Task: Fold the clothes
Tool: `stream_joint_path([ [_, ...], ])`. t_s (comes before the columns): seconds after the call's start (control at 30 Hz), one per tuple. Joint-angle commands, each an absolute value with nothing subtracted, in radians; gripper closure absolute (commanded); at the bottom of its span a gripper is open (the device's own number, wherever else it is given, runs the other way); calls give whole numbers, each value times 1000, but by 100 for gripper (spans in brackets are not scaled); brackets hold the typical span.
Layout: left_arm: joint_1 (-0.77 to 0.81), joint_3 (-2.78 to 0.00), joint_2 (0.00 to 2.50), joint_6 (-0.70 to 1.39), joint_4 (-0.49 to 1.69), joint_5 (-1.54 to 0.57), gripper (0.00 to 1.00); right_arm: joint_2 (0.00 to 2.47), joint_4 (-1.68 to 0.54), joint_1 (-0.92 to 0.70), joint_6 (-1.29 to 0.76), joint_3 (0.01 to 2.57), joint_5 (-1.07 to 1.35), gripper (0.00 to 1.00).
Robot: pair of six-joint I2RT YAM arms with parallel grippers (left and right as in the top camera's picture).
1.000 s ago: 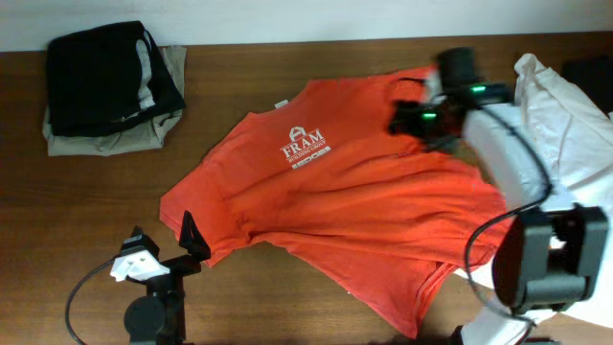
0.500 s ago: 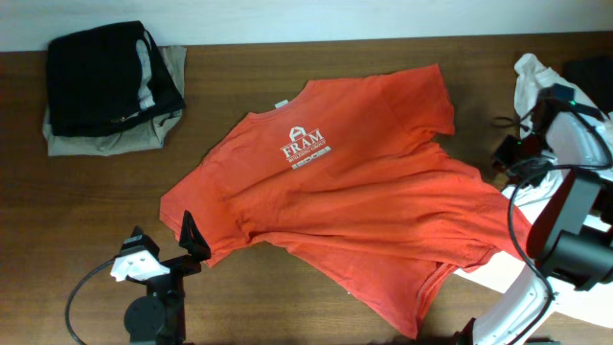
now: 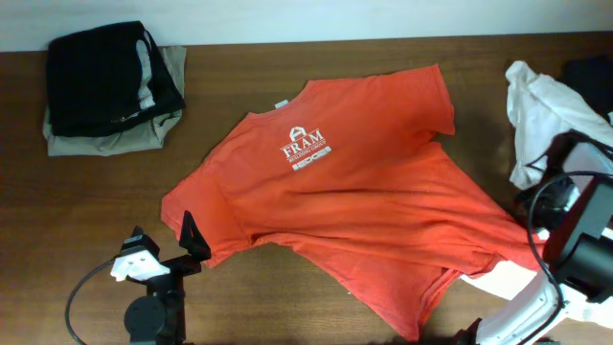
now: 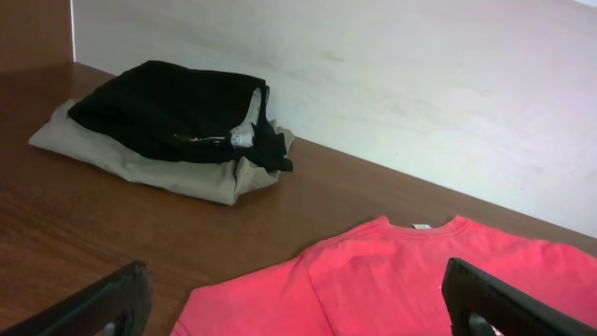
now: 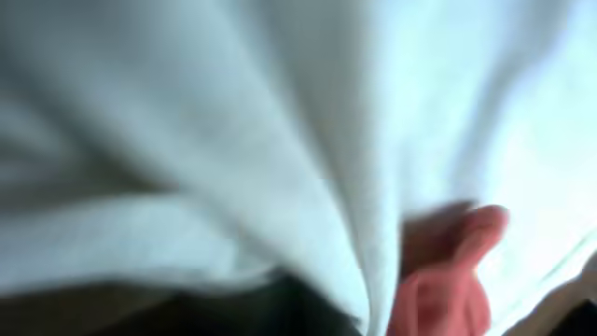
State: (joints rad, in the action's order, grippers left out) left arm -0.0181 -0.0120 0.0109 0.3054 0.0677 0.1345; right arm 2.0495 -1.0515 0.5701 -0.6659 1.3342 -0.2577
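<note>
The clothes, an orange-red T-shirt [image 3: 354, 201] with a white logo [image 3: 305, 149], lie spread face up across the middle of the table. Its lower hem is bunched near the right front. My left gripper [image 3: 163, 240] is open at the front left, just off the shirt's left sleeve. In the left wrist view its gap [image 4: 298, 313] frames the sleeve and collar of the shirt [image 4: 392, 280]. My right arm [image 3: 579, 225] is drawn back at the right edge with its jaws hidden. The right wrist view is a blur of white cloth [image 5: 233, 140] and a scrap of orange-red fabric [image 5: 448, 271].
A folded stack, black on beige [image 3: 110, 86], sits at the back left, also in the left wrist view [image 4: 177, 121]. A crumpled white garment [image 3: 541, 115] lies at the right edge, with a dark item [image 3: 589, 72] behind it. A wall runs along the table's far side.
My right arm has swung from above the shirt's right sleeve back to the table's right edge and its gripper has shut. The sleeve now lies spread flat. The left arm has not moved.
</note>
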Motion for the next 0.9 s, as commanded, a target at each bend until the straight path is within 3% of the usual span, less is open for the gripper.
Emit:
stream_joint_path([
  [0.0,-16,-9,5,290,70,128,1,2088,-1042,688,-749,1313,-323,90],
  [0.07,-16,-9,5,290,70,128,1,2088,-1041,769,-740,1324,-302,85],
  [0.17,-16,-9,5,290,70,128,1,2075,-1044,891,-605,1358,-4,77],
  [0.33,-16,-9,5,290,70,128,1,1909,-1058,922,-471,1375,177,65],
  [0.37,-16,-9,5,290,70,128,1,1847,-1065,923,-471,1375,177,50],
  [0.4,-16,-9,5,290,70,128,1,1806,-1070,922,-471,1375,177,10],
  [0.43,-16,-9,5,290,70,128,1,1741,-1076,922,-471,1375,178,2],
  [0.53,-16,-9,5,290,70,128,1,1515,-1098,914,-418,1375,263,1],
  [0.63,-16,-9,5,290,70,128,1,1381,-1167,809,-370,1375,356,1],
  [0.87,-16,-9,5,290,70,128,1,1424,-1196,353,-374,1363,355,1],
])
